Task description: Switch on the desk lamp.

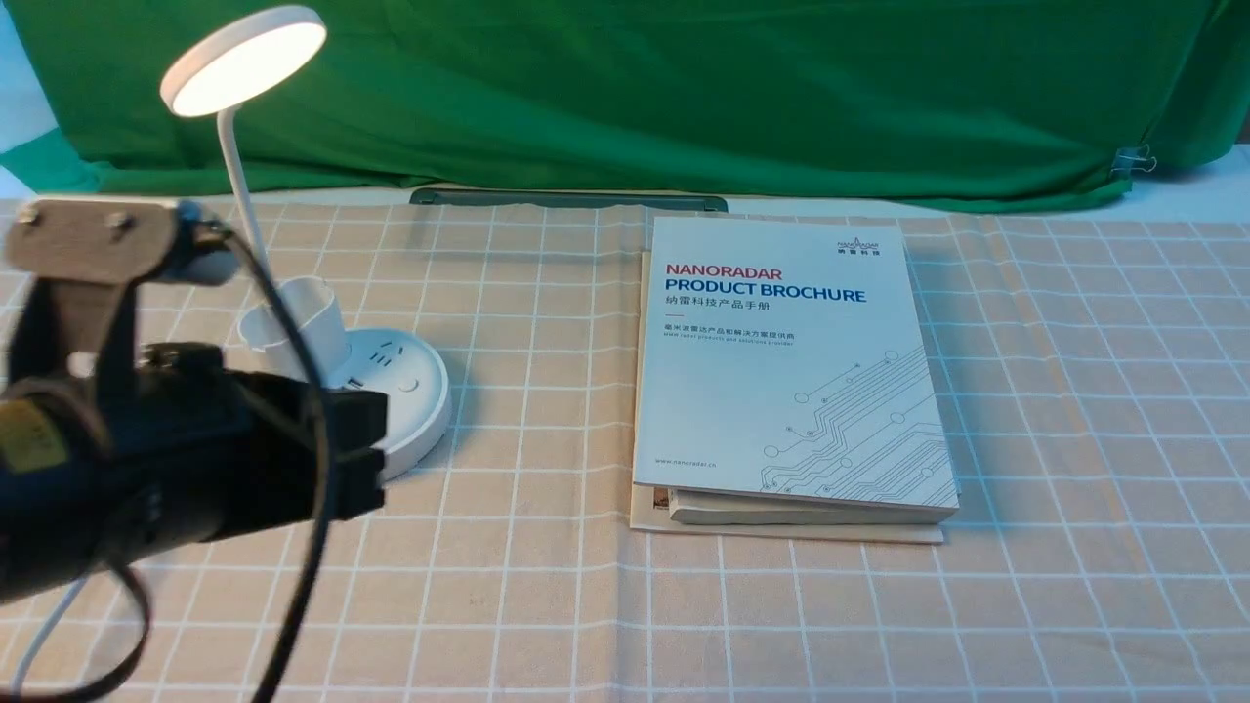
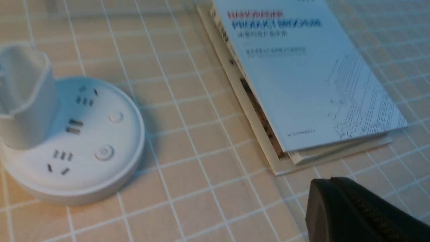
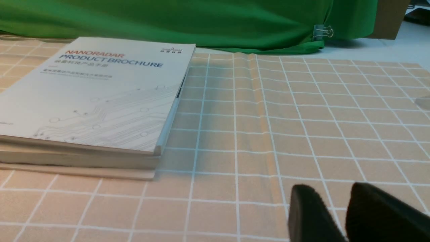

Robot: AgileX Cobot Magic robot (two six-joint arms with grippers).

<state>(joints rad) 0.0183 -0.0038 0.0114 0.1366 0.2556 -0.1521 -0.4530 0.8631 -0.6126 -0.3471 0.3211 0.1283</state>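
The white desk lamp (image 1: 410, 391) stands at the left of the table, and its round head (image 1: 244, 59) glows. In the left wrist view its base (image 2: 84, 141) shows sockets, two round buttons (image 2: 104, 153) and a cup holder (image 2: 23, 101). My left gripper (image 1: 376, 439) hovers just in front of the base, apart from it. Its black fingers (image 2: 331, 183) are pressed together with nothing between them. My right gripper (image 3: 346, 208) does not show in the front view. It hangs low over bare cloth, its fingers a narrow gap apart and empty.
A white brochure (image 1: 791, 361) lies on other booklets at the table's middle, right of the lamp. Green cloth (image 1: 684, 88) hangs behind, with a dark bar (image 1: 566, 199) at its foot and a binder clip (image 1: 1133, 161). The lamp's white cord (image 1: 39, 625) runs off front left.
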